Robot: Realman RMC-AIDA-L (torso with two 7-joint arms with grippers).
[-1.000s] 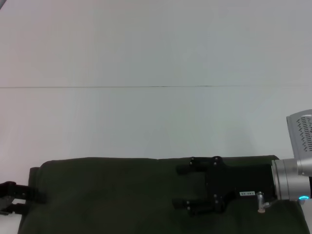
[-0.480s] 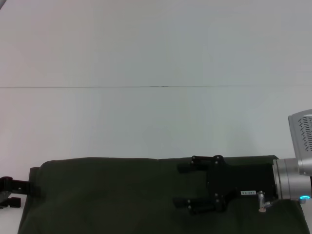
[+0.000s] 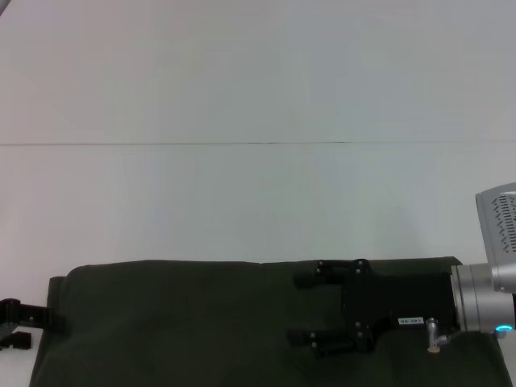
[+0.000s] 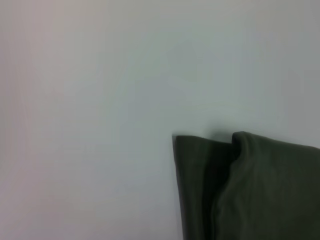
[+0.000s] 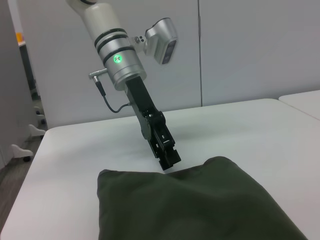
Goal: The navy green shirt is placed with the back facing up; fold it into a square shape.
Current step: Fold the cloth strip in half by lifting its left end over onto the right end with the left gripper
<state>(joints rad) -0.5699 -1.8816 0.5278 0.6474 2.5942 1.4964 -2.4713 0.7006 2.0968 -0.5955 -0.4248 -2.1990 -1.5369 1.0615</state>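
Note:
The navy green shirt (image 3: 185, 322) lies folded into a wide dark band along the near edge of the white table, plain side up. My right gripper (image 3: 300, 310) reaches in from the right just above the shirt's right half. It is open, with nothing between its fingers. My left gripper (image 3: 18, 324) sits at the shirt's left edge, open and holding no cloth. In the right wrist view the left gripper (image 5: 169, 156) points down at the shirt's (image 5: 190, 205) far edge. The left wrist view shows only a folded corner of the shirt (image 4: 255, 190).
The white table (image 3: 242, 201) stretches far beyond the shirt, with a thin seam (image 3: 177, 144) running across it. The right wrist view shows the table's far edge (image 5: 225, 104) and a grey wall behind it.
My left gripper has drawn back leftward from the shirt's left edge. The right gripper and the shirt have hardly moved.

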